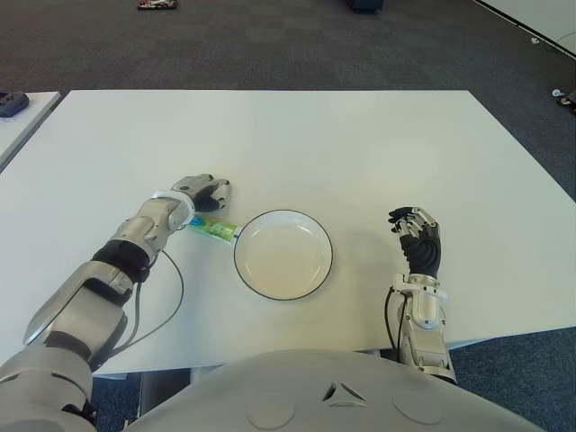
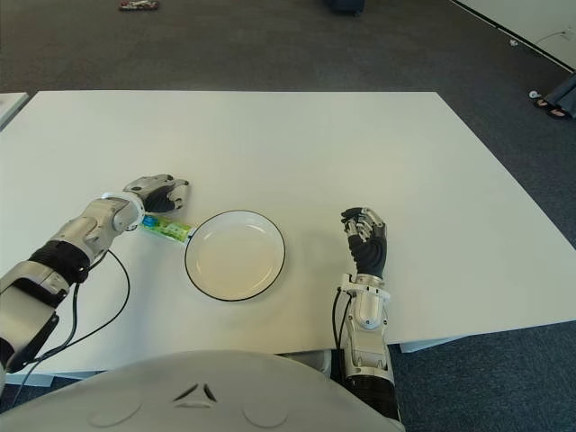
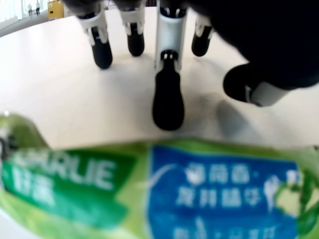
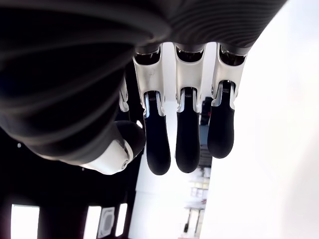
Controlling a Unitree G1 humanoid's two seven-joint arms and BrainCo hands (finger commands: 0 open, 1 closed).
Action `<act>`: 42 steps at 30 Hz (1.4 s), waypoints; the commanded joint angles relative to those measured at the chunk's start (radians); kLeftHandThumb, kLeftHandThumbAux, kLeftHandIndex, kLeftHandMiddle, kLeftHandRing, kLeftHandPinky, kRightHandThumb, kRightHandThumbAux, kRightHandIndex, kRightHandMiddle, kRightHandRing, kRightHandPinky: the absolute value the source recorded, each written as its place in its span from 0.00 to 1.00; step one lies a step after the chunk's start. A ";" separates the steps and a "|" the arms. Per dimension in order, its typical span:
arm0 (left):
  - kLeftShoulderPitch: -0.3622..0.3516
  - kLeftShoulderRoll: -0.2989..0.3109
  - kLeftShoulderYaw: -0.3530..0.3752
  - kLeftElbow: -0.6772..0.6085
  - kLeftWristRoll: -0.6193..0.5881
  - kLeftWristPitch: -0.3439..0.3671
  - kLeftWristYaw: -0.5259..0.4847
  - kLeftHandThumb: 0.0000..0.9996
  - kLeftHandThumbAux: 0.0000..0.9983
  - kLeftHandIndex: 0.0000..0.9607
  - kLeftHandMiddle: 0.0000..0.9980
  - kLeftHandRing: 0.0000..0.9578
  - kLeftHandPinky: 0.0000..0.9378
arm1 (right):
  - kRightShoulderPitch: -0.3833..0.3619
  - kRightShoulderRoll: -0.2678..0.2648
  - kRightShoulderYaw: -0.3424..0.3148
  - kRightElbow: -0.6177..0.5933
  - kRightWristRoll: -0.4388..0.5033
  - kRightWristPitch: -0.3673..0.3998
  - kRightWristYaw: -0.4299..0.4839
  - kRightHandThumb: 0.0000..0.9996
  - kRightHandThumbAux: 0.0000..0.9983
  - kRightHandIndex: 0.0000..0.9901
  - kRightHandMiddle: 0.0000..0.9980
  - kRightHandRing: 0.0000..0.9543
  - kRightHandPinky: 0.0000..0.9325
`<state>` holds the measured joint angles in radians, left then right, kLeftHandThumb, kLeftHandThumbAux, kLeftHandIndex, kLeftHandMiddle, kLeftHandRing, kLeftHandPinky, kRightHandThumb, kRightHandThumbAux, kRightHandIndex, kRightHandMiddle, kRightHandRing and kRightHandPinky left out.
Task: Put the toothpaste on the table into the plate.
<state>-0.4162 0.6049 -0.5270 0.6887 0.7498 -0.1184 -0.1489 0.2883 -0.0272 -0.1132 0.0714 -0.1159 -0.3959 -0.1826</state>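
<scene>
The green and blue toothpaste tube lies flat on the white table, just left of the plate, its near end almost at the rim. The white plate with a dark rim holds nothing. My left hand hovers over the tube's far end, palm down, reaching past it. In the left wrist view the tube fills the foreground and the fingertips are spread beyond it, not wrapped around it. My right hand shows to the right of the plate, fingers relaxed and holding nothing.
A black cable loops on the table under my left forearm. A second table with a dark object stands at the far left. Dark carpet surrounds the table, with small items on the floor beyond.
</scene>
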 commanded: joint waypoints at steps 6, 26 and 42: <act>0.075 0.126 0.075 -0.185 -0.091 0.005 -0.218 0.69 0.32 0.03 0.09 0.13 0.21 | -0.012 0.004 0.006 0.010 -0.012 0.032 -0.005 0.70 0.74 0.43 0.48 0.49 0.53; 0.167 0.225 0.322 -0.580 -0.229 0.200 -0.412 0.64 0.34 0.00 0.00 0.03 0.12 | -0.045 0.004 0.009 0.048 0.001 0.026 0.003 0.71 0.74 0.43 0.47 0.48 0.53; 0.258 0.225 0.465 -0.673 -0.317 0.135 -0.351 0.60 0.31 0.01 0.00 0.00 0.01 | -0.057 -0.004 0.011 0.068 -0.003 0.029 0.004 0.71 0.74 0.43 0.48 0.47 0.48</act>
<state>-0.1870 0.8282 -0.0861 0.0404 0.4630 0.0340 -0.5072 0.2428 -0.0276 -0.1006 0.1219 -0.1180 -0.3826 -0.1803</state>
